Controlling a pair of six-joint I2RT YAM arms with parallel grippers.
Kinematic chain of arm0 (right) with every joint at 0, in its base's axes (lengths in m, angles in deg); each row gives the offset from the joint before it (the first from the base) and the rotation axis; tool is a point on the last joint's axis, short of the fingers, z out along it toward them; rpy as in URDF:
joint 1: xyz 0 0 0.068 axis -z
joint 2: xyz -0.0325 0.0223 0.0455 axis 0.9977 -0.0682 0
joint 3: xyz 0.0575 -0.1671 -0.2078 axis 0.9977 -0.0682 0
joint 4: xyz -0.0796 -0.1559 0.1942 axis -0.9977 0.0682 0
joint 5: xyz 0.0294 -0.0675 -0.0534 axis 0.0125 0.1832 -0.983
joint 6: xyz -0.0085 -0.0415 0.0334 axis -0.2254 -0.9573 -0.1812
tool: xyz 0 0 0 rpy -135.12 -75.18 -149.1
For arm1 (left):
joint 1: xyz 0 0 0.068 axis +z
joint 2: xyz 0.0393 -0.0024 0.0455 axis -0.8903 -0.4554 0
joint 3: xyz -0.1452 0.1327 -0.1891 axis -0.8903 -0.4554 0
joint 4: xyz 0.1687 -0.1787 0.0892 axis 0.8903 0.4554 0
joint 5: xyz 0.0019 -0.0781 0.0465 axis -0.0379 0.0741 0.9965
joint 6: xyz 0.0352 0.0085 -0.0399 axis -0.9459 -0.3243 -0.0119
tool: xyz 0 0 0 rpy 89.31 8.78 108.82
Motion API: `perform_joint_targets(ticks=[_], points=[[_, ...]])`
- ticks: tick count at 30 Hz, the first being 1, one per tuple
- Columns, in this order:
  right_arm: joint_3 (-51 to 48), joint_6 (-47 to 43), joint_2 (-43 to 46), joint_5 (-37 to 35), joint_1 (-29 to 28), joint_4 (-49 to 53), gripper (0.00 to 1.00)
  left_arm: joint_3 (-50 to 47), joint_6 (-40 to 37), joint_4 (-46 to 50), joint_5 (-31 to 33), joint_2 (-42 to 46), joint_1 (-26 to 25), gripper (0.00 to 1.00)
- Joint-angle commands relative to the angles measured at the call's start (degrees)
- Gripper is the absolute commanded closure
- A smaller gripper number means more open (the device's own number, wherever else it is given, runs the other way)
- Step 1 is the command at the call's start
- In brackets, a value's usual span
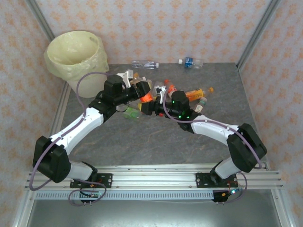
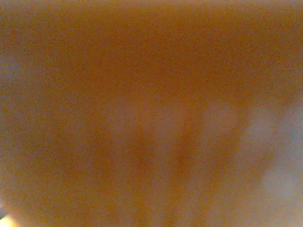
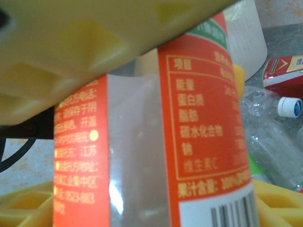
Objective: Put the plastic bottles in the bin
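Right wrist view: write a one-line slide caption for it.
Orange-labelled bottle in close-up between the right arm's yellow jaws, a clear white-capped bottle lying beyond.

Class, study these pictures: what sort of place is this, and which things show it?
Probably a robot test cell in a lab, not a home: two robot arms bolted to an aluminium rail, patterned screens fencing a grey table, and plastic bottles heaped near a lined bin.

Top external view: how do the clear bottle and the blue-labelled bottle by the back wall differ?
The clear bottle shows no coloured label; the blue-labelled bottle has a blue band. The clear bottle lies nearer the bin, the blue-labelled bottle farther right. Both lie on their sides.
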Motion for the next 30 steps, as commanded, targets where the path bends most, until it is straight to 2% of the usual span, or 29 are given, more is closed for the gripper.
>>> perform_joint_targets(ticks=[1, 5, 7, 12, 18, 24, 30], points=[[0.6, -1.8, 2.9, -1.6, -0.4, 1.4, 0.20, -0.3, -0.9, -1.5, 2.7, 2.2, -0.4, 0.47], [0.2, -2.3, 3.6, -3.1, -0.4, 1.9, 0.12, 0.3, -1.3, -1.1, 3.3, 2.1, -0.3, 0.46], [-0.1, -2.3, 3.9, -4.0, -0.4, 2.0, 0.01, 0.7, -1.6, -0.4, 3.9, 2.1, -0.4, 0.46], [-1.9, -3.0, 6.6, -11.5, -0.4, 4.4, 0.01, 3.8, -4.8, 5.6, 7.6, 2.1, -0.3, 0.46], [-3.9, -3.8, 10.6, -25.6, -0.3, 10.8, 0.01, 8.0, -9.6, 14.3, 19.7, 3.2, -0.4, 0.49], [-5.8, -3.2, 14.2, -32.9, -0.3, 16.2, 0.01, 14.3, -13.9, 25.3, 34.6, 3.8, -0.3, 0.52], [-7.6, -3.3, 17.8, -40.4, -0.3, 20.4, 0.01, 16.0, -20.1, 25.9, 48.0, 5.3, 0.7, 0.52]])
